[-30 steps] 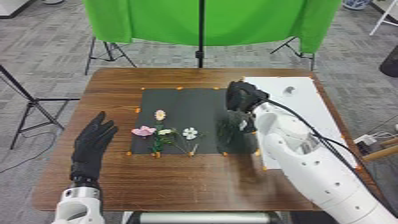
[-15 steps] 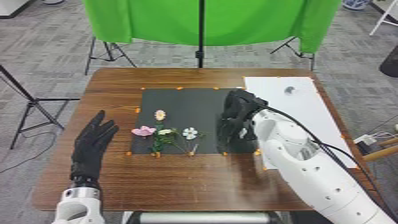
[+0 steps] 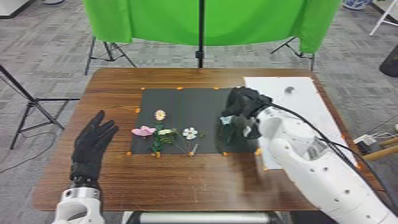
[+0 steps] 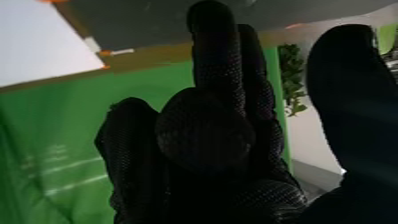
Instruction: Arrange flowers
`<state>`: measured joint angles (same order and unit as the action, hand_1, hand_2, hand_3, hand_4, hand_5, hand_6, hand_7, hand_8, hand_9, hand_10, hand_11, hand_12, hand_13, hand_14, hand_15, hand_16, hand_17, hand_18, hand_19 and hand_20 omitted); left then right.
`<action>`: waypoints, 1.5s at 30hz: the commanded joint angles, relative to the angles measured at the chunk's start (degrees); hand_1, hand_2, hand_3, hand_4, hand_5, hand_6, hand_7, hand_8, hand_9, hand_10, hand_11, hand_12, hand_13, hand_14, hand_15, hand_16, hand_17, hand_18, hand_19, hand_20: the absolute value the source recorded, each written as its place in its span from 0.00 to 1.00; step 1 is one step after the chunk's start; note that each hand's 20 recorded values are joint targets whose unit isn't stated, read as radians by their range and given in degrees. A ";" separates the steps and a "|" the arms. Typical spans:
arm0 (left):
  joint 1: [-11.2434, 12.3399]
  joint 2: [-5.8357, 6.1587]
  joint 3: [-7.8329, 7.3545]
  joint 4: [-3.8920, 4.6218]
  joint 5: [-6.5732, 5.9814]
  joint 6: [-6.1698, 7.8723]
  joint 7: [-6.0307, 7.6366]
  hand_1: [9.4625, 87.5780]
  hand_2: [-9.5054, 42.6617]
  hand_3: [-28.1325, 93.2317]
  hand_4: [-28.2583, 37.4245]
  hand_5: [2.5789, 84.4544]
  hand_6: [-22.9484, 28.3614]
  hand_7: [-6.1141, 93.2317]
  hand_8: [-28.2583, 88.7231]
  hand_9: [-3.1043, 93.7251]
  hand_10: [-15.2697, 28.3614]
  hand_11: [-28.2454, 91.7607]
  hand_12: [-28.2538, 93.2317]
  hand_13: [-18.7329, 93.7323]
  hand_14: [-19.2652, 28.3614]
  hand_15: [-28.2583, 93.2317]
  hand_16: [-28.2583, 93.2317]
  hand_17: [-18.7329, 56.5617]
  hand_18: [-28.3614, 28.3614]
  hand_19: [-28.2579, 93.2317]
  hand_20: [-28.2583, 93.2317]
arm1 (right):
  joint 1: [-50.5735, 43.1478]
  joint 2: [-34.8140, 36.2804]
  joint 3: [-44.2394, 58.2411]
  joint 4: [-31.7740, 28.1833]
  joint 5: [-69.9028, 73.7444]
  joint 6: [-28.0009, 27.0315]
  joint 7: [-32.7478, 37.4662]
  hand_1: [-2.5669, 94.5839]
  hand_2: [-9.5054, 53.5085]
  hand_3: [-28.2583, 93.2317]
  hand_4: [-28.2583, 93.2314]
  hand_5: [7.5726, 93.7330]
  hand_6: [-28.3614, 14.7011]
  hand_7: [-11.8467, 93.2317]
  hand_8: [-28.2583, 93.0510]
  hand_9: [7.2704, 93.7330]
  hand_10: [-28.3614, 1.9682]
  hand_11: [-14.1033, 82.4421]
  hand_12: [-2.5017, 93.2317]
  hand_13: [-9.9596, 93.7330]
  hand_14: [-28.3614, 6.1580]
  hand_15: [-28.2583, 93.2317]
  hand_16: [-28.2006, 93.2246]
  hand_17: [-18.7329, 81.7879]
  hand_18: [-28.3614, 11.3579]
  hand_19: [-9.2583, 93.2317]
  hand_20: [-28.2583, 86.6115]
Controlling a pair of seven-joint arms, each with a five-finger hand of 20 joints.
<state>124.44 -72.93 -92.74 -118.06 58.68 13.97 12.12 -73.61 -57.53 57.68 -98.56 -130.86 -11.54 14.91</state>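
Head view: the right robot hand, gloved in black fabric (image 3: 242, 102), is at the right part of a dark grey mat (image 3: 187, 102); whether it grips anything, I cannot tell. Just beside it is 1 pale blue-white flower (image 3: 226, 120). Right wrist view: green leaves (image 4: 293, 82) show near the same hand, though what they belong to is unclear. Farther left on the mat lie 4 more flowers: 1 white (image 3: 190, 133), 1 small cream (image 3: 164, 132), 1 peach (image 3: 160, 114) and 1 pink (image 3: 143, 131), with green stems and leaves (image 3: 158, 143) below them. On the other side, a white sheet (image 3: 280, 92) lies partly under the right arm. The left robot hand (image 3: 91, 142), its fingers straight and relaxed, is left of the mat, above the brown wooden bench (image 3: 182, 185). Beyond the bench hangs a green cloth (image 3: 151, 22).
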 commanded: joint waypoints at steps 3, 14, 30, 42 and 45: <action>0.64 -0.58 0.30 0.45 0.14 -0.29 -0.28 0.14 0.04 0.78 0.05 0.38 0.47 0.14 0.19 0.43 0.59 0.34 0.36 0.48 0.71 0.32 0.27 0.34 0.73 0.29 0.41 | 8.18 -1.50 6.87 10.29 -11.08 4.88 6.71 0.39 0.00 0.76 0.12 0.68 0.66 0.27 0.16 0.81 0.45 0.34 0.25 0.93 0.68 0.74 0.52 0.81 0.39 1.00 0.79; 0.72 -0.65 0.44 0.37 0.14 -0.10 -0.22 0.14 0.04 0.78 0.05 0.38 0.47 0.14 0.19 0.44 0.60 0.34 0.36 0.48 0.71 0.32 0.27 0.34 0.73 0.29 0.41 | 11.93 -7.55 14.12 26.37 -20.22 -6.14 7.31 0.39 0.00 0.76 0.13 0.53 0.65 0.23 0.17 0.60 0.32 0.24 0.23 0.86 0.61 0.76 0.51 0.75 0.35 1.00 0.75; 0.40 -0.45 0.51 0.44 0.39 -0.94 -1.26 0.15 0.05 0.78 0.06 0.38 0.47 0.14 0.19 0.44 0.60 0.34 0.36 0.48 0.70 0.32 0.27 0.34 0.73 0.29 0.41 | 10.50 -12.68 19.95 35.32 -24.66 -0.48 2.56 0.43 0.00 0.78 0.10 0.42 0.70 0.25 0.16 0.56 0.35 0.22 0.21 0.87 0.68 0.75 0.48 0.76 0.40 1.00 0.71; 0.09 -0.49 0.56 0.50 0.59 -0.79 -1.67 0.16 0.05 0.78 0.06 0.39 0.47 0.14 0.19 0.44 0.60 0.34 0.36 0.48 0.70 0.32 0.27 0.34 0.73 0.29 0.41 | 5.97 -12.03 18.26 36.26 -22.15 16.66 -4.43 0.61 0.00 0.69 0.08 0.70 0.73 0.35 0.27 0.91 0.63 0.26 0.36 0.96 0.77 0.76 0.50 0.83 0.43 1.00 0.78; 0.04 -0.65 0.62 0.54 0.65 -0.84 -1.42 0.16 0.05 0.78 0.06 0.39 0.47 0.14 0.19 0.44 0.60 0.34 0.36 0.48 0.70 0.32 0.27 0.34 0.73 0.29 0.41 | 6.05 -11.12 16.73 35.58 -20.68 17.96 -4.38 0.64 0.00 0.68 0.09 0.78 0.72 0.37 0.29 0.97 0.67 0.26 0.40 0.98 0.78 0.76 0.50 0.85 0.43 1.00 0.79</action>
<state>124.30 -72.95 -92.65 -118.03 58.88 13.58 10.94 -65.79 -69.18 77.25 -63.47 -152.88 4.95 11.45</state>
